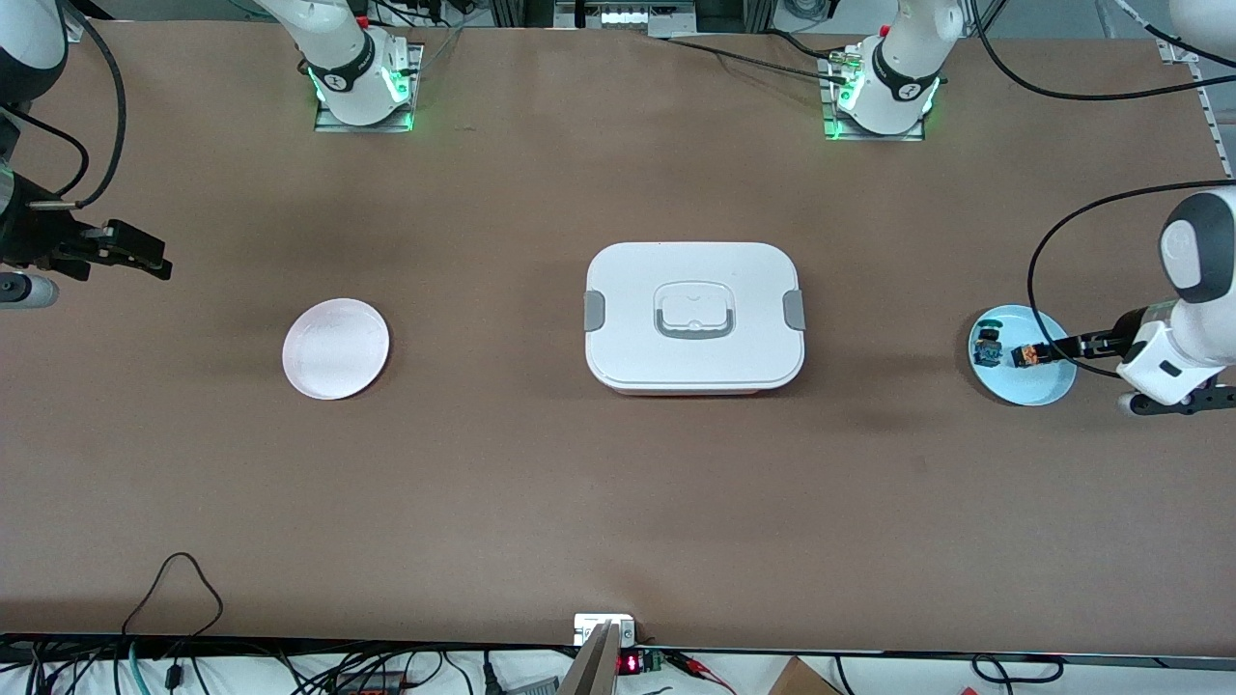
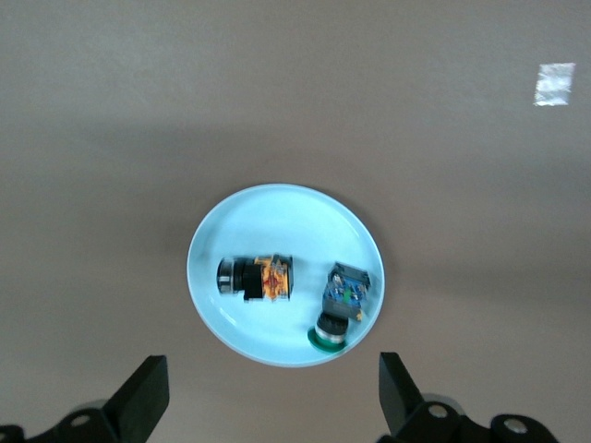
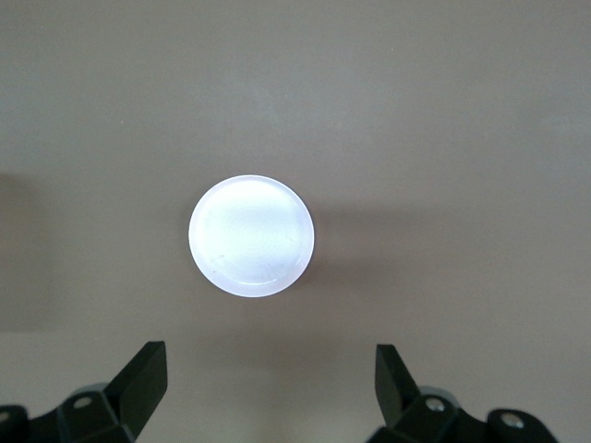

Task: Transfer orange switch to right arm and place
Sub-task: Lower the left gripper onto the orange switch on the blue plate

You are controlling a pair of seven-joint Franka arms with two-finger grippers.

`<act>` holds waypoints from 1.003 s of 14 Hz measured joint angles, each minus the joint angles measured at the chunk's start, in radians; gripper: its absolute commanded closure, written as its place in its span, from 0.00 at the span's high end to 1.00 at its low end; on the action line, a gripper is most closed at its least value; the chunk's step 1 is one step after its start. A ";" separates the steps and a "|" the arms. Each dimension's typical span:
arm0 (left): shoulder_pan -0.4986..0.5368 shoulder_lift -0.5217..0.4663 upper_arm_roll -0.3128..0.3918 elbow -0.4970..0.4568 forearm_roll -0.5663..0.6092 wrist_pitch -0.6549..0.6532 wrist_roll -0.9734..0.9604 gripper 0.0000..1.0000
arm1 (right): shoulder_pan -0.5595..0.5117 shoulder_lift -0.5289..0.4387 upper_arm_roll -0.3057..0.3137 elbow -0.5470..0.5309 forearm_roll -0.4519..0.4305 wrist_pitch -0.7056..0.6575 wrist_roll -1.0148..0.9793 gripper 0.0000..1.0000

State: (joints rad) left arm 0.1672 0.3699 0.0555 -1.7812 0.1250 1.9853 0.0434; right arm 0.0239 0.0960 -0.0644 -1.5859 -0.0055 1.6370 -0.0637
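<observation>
Your orange switch (image 2: 257, 277) lay on its side in the light blue plate (image 1: 1048, 391), at the left arm's end of the table. A second small switch with blue and green parts (image 2: 340, 305) lay just beside it in the same plate. In the front view both switches were tiny, and you could barely tell one from the other. The left wrist view showed them better, but even there the small parts were fuzzy.

Your left gripper (image 2: 268, 392) hung over the blue plate with its fingers spread wide apart and nothing between them. In the left wrist view only the two black fingertips (image 2: 148, 392) showed, and the rest was cut off at the edge. In the front view the left arm's white wrist covered most of the gripper, and a black cable looped across the plate.

Your right gripper (image 3: 268, 388) hung over the table at the right arm's end, near the white plate (image 1: 335, 348). Its fingers were also wide apart and held nothing. The right arm (image 1: 39, 241) was cut off at the side of the front view, so you saw only a part of it. It waited there.

A white lunch box (image 1: 693, 316) with its lid on and a grey clip at each end sat in the middle of the table (image 1: 618, 502), between the two plates. You could not see inside it.
</observation>
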 measured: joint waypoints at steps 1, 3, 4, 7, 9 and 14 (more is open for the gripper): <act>0.008 0.000 0.000 -0.041 0.000 0.054 0.000 1.00 | 0.000 0.000 0.000 0.000 0.000 0.000 0.000 1.00; 0.029 0.001 0.000 -0.124 0.001 0.189 0.007 1.00 | 0.000 0.000 0.000 0.000 0.000 0.000 0.000 1.00; 0.041 0.001 0.000 -0.172 0.001 0.277 0.020 1.00 | 0.000 0.001 0.000 0.000 0.000 0.000 0.000 1.00; 0.090 0.006 0.000 -0.331 0.002 0.592 0.072 1.00 | 0.000 0.002 0.000 0.000 0.000 0.000 0.000 1.00; 0.119 0.022 0.000 -0.425 0.002 0.780 0.109 1.00 | 0.000 0.002 0.000 0.000 0.000 0.000 0.000 1.00; 0.147 0.068 -0.003 -0.469 0.002 0.885 0.142 1.00 | 0.000 0.002 0.000 0.000 0.000 0.000 0.000 1.00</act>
State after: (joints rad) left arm 0.3139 0.4378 0.0524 -2.2506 0.1269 2.8702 0.1854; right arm 0.0240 0.0981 -0.0644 -1.5859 -0.0056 1.6370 -0.0637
